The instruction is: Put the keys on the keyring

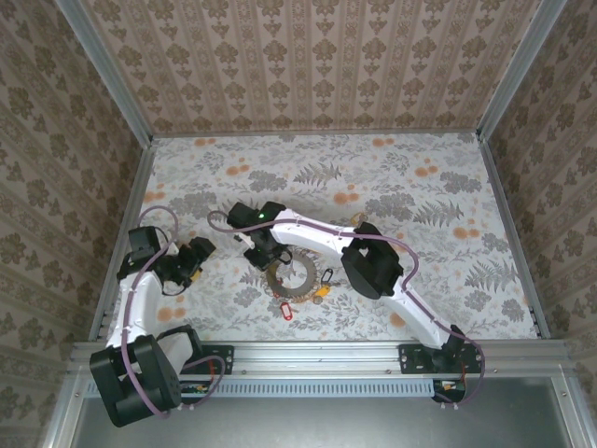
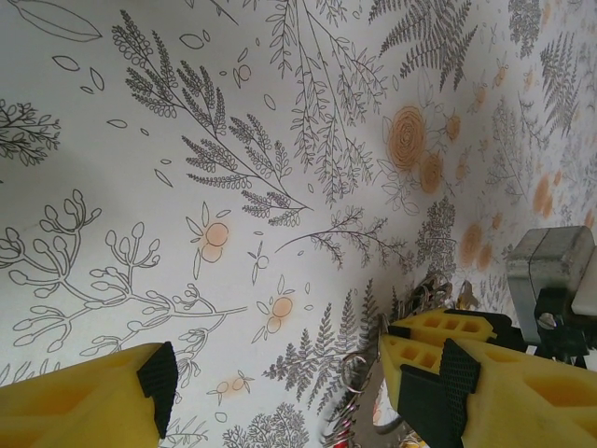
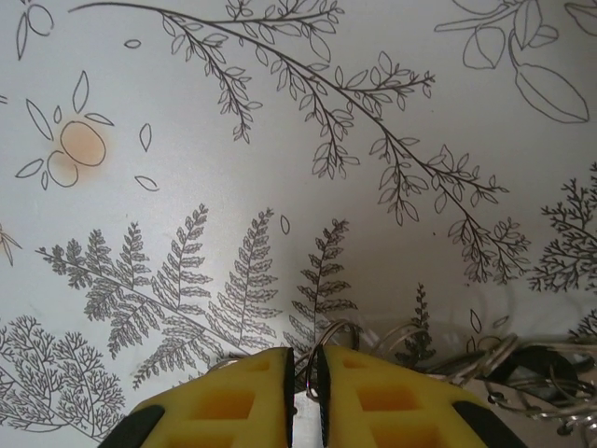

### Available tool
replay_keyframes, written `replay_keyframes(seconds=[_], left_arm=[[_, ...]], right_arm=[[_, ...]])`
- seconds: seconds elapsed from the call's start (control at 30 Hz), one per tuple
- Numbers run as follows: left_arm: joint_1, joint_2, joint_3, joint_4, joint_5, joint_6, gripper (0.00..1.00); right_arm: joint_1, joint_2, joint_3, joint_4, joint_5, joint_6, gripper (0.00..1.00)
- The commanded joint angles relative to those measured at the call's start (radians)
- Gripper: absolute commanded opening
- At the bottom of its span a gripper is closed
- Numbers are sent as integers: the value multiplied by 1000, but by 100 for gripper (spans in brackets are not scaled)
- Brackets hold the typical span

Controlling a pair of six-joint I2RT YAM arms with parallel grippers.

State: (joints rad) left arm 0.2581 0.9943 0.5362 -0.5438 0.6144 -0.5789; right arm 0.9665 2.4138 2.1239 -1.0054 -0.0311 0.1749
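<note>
Beside the keyring's [image 1: 308, 278] rim, the right tool [image 3: 305, 359] pinches a wire loop [image 3: 328, 327]; the left tool [image 2: 280, 371] stands apart.

— Where is there free room on the table [image 1: 420, 187]?
— The far strip and the far part of the right side lie bare, up to the walls [image 1: 317, 65].
— And around the keyring [image 1: 291, 278]?
— The right arm [image 1: 312, 233] bars its far and right sides. Keys [image 1: 286, 311] lie just near of it. On the left, a bare lane runs between it and the left claw [image 1: 199, 259].
</note>
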Motion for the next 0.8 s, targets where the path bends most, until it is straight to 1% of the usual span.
replay_keyframes(seconds=[0.0,0.07,0.23,0.37,0.53,0.67,0.77], left_arm=[[10,3,-6,13,22,26,78],[9,3,-4,13,51,27,78],[10,1,-5,13,56,27,78],[9,3,-7,19,60,27,78],[9,3,-9,24,65,25,77],[9,3,-12,29,69,24,78],[9,6,-15,35,72,23,77]], right_arm=[[6,23,33,-68,57,8,19],[6,21,33,-73,85,17,20],[9,14,33,-75,145,30,19],[12,9,31,-72,163,31,16],[18,5,30,-68,207,42,17],[18,11,42,-91,287,82,16],[17,20,52,-105,321,103,17]])
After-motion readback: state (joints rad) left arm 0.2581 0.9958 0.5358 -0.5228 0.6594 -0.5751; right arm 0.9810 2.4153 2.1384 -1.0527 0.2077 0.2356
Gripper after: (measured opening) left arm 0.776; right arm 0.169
